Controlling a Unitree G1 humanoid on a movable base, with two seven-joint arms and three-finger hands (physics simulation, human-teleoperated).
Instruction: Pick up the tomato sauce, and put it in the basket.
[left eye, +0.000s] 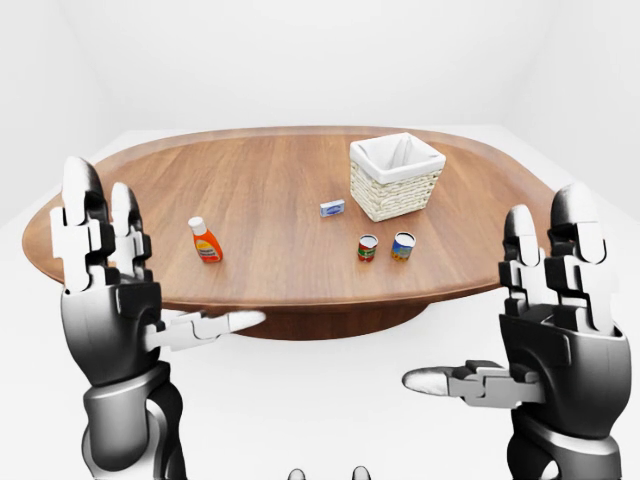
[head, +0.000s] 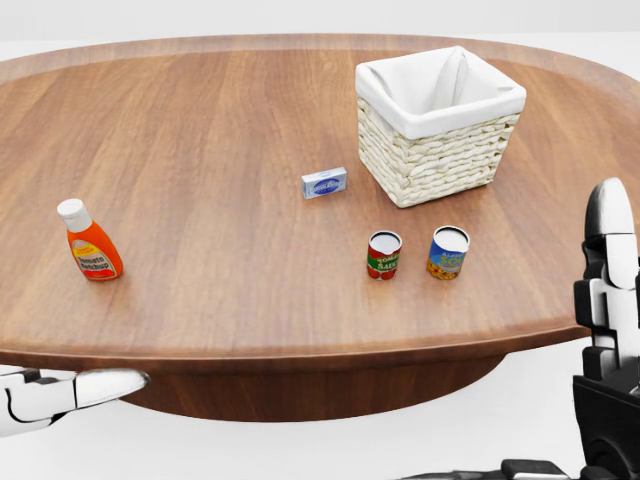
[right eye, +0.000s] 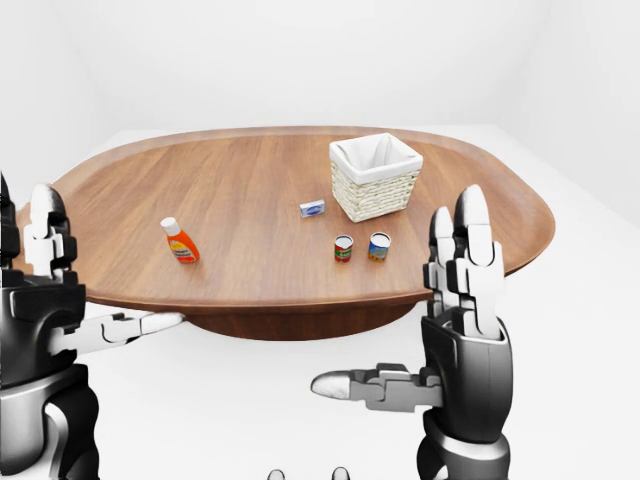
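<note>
Your two hands raised below the table edge, nothing held.

Left to right, eye views: your left hand (left eye: 105, 290) is spread wide; the tomato sauce can (head: 384, 255) stands centre-right on the table (head: 220, 150), beside a blue can (head: 448, 252), below the basket (head: 440, 125); your right hand (left eye: 555, 320) is spread wide.

I'm in a bare simulated test room, not a lived-in home: blank white walls (left eye: 300, 50) and a white floor (left eye: 330, 400) surround one big oval wooden counter (head: 220, 150), with a white-lined woven wicker basket (head: 440, 150) and a few small grocery items spread across it
</note>
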